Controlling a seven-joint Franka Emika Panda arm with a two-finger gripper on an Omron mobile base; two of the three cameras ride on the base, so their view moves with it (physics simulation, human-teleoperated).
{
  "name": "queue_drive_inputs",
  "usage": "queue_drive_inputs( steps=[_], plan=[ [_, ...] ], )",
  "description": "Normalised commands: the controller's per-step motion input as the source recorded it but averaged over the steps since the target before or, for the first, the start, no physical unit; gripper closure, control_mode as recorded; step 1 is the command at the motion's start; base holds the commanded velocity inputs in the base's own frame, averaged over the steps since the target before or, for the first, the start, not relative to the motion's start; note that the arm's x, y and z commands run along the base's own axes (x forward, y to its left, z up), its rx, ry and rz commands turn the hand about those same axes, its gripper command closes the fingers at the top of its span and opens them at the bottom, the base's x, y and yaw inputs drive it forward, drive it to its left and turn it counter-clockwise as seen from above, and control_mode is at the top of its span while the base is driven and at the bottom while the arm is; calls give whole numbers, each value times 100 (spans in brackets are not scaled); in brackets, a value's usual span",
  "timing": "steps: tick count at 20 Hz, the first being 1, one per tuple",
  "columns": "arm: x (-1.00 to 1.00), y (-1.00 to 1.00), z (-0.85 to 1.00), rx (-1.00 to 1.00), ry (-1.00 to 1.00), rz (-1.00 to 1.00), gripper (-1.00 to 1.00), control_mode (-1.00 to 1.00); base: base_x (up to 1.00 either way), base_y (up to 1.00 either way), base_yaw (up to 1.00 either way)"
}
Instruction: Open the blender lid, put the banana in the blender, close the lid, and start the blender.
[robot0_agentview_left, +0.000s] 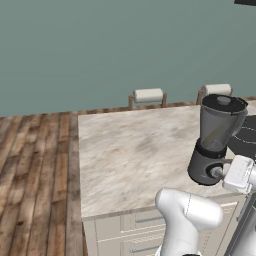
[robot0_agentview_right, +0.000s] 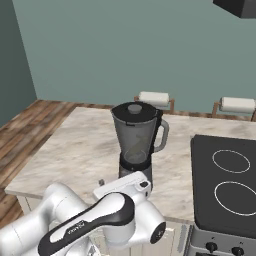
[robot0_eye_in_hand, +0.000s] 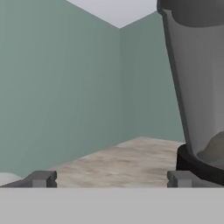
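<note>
The blender stands on the counter near the stove, a smoky-grey jar on a dark round base. Its black lid with the grey knob sits flat on the jar's mouth. Through the jar wall a dim pale shape, probably the banana, lies at the bottom. My gripper is low in front of the blender's base, open, fingers wide apart with nothing between them. The right fingertip is just beside the base; I cannot tell if it touches. My white hand sits at base height.
Two white paper-towel rolls stand on wooden holders at the counter's far edge. A black cooktop lies right of the blender. The marble counter stretches left of it. A dark hood hangs above.
</note>
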Motion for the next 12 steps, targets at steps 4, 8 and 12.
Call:
queue_drive_inputs(
  steps=[4,8,12],
  plan=[
    [6,-8,0,0,0,0,-100,-100,0,0,0],
    [9,-4,0,0,0,0,-100,-100,0,0,0],
    [13,-3,-1,0,0,0,-100,-100,0,0,0]
  ],
)
